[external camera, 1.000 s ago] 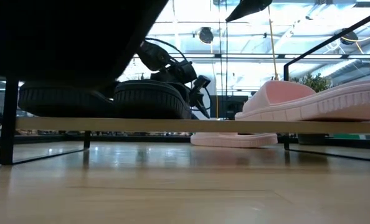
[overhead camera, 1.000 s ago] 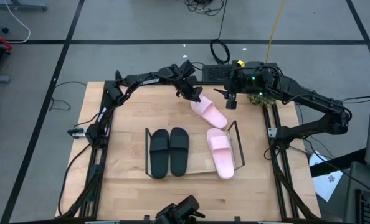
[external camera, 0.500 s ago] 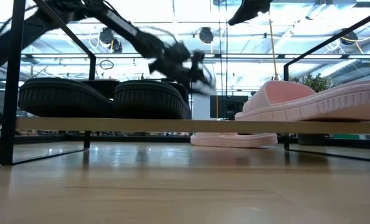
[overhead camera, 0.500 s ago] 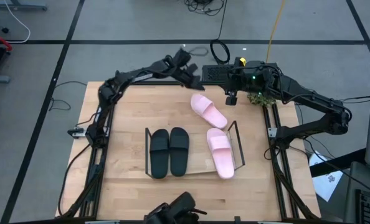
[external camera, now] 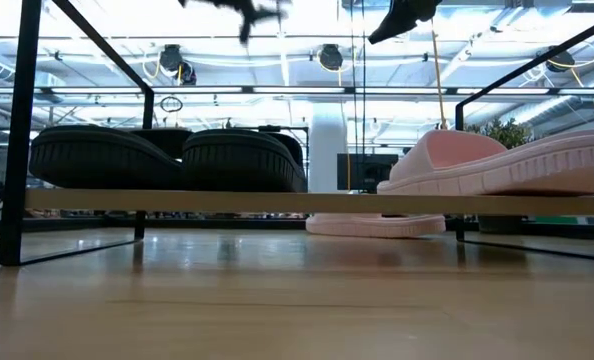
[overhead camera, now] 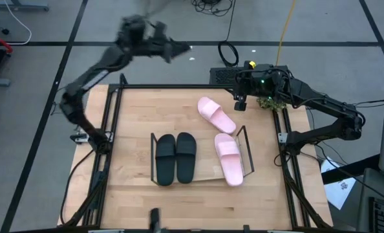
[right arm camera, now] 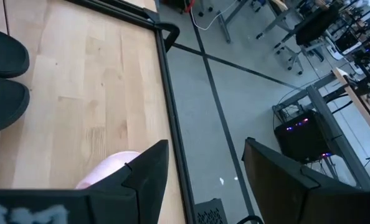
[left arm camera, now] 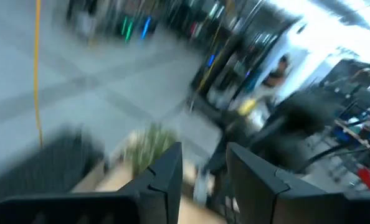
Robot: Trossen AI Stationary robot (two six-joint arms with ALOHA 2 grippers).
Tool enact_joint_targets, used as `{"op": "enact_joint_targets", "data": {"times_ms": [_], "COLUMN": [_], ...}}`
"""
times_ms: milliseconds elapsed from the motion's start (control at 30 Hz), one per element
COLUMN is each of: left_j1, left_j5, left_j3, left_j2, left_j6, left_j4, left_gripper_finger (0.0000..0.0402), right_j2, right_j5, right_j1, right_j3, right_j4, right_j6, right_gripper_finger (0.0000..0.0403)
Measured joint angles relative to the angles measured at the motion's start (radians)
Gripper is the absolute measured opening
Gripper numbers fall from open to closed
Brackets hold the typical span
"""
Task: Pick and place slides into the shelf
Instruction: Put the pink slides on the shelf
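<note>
Shelf [overhead camera: 244, 139]: low light-wood board, thin dark wire end frames, sits mid-tabletop. Black slide pair [overhead camera: 176, 157] on its left half, side by side, parallel. One pink slide [overhead camera: 228, 158] on the right end beside the wire frame, front overhanging the near edge. Second pink slide [overhead camera: 216, 114] off the shelf, flat on the wood behind it, angled.

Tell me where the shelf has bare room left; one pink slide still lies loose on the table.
The shelf has a free gap between the black pair and the shelved pink slide. The right end is crowded: that slide lies against the wire frame. The loose pink slide sits behind the shelf.
</note>
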Motion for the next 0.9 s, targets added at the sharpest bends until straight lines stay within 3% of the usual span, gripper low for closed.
{"op": "enact_joint_targets", "data": {"times_ms": [100, 200, 333, 433, 667, 900], "left_j1": [0.018, 0.046, 0.092, 0.1, 0.064, 0.078], "left_j5": [0.031, 0.157, 0.353, 0.394, 0.455, 0.478], "left_j3": [0.0, 0.0, 0.0, 0.001, 0.001, -0.001], "left_j2": [-0.085, -0.124, -0.109, -0.075, 0.057, 0.233], "left_j6": [0.026, -0.035, -0.351, -0.586, -0.788, -0.852], "left_j4": [0.137, 0.368, 0.814, 1.062, 1.066, 1.084], "left_gripper_finger": [0.012, 0.012, 0.012, 0.012, 0.012, 0.012], "right_j2": [0.0, 0.0, 0.0, 0.0, 0.0, 0.0], "right_j5": [0.0, 0.0, 0.0, -0.001, -0.027, -0.02], "right_j1": [0.0, 0.0, 0.0, 0.0, 0.0, 0.0], "right_j3": [0.0, 0.0, 0.0, 0.0, 0.0, 0.0], "right_j4": [0.002, 0.017, 0.03, 0.029, 0.027, 0.022], "right_j6": [0.0, 0.003, 0.009, 0.03, 0.067, 0.086], "right_gripper_finger": [0.0196, 0.0196, 0.0196, 0.0196, 0.0196, 0.0196]}}
